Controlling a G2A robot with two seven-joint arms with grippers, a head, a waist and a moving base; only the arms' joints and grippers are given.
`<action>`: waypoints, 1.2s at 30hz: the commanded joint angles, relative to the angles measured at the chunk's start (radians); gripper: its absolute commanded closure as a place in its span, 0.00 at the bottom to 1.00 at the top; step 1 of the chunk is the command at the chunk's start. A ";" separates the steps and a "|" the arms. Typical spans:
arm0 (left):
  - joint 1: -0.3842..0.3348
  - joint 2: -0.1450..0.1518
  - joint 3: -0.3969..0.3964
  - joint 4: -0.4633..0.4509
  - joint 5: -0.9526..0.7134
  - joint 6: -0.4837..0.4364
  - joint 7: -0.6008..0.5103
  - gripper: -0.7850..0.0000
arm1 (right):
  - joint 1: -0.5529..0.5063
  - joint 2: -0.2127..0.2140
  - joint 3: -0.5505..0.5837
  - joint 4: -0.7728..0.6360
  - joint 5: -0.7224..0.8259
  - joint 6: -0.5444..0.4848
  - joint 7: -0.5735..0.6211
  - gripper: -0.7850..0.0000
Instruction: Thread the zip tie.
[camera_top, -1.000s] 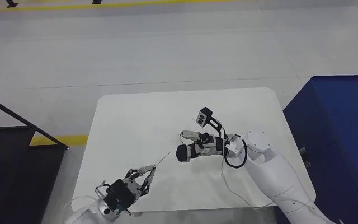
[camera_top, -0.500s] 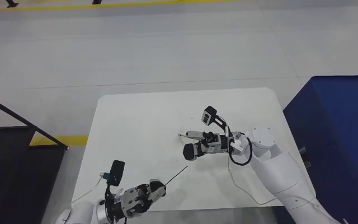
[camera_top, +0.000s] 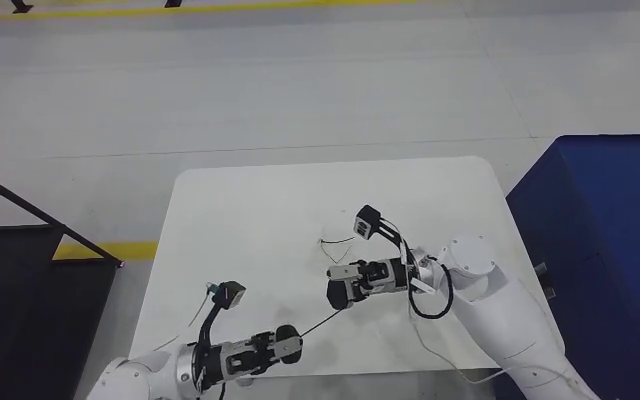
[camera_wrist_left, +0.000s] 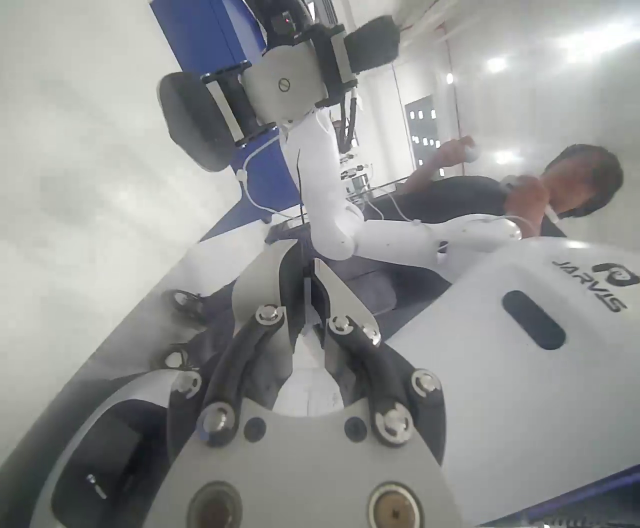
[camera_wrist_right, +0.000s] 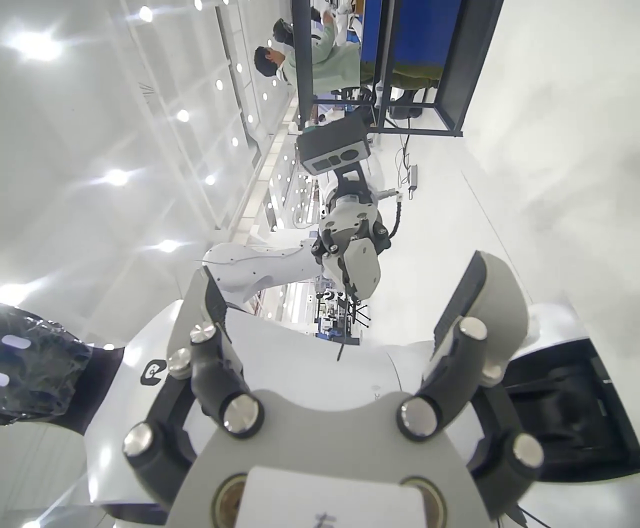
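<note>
White desk (camera_top: 250, 220) is sitting beside a blue cabinet (camera_top: 590, 230). We're seeing the left claw (camera_top: 294, 345) pinching the zip tie (camera_top: 322, 324), tip pointing at the right claw (camera_top: 338, 283), which is gaping wide. A loose black strand (camera_top: 338, 240) is lying beyond it.

The right hand (camera_wrist_right: 340, 270) had its two fingers (camera_wrist_right: 470, 295) spread wide apart, dark pads facing each other. Farther off, seen through the gap, the left hand (camera_wrist_right: 352, 296) pointed towards the lens with its jaws pinched together on the zip tie (camera_wrist_right: 343, 340), a thin dark strip running out from the tips. Its free end lay between the right hand's fingers, touching neither. A black camera (camera_wrist_right: 332, 147) sat on the wrist behind the left hand
</note>
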 joint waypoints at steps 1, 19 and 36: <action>-0.012 0.001 0.003 0.007 -0.022 0.015 0.006 1.00 | -0.004 0.002 0.001 -0.008 -0.004 0.004 0.003 0.35; -0.047 0.006 0.045 0.005 0.030 0.068 0.075 1.00 | -0.010 0.004 -0.069 -0.061 -0.049 0.049 0.001 0.65; -0.049 0.014 0.047 0.019 0.036 0.066 0.104 1.00 | -0.013 0.009 -0.082 -0.066 -0.066 0.046 -0.025 0.83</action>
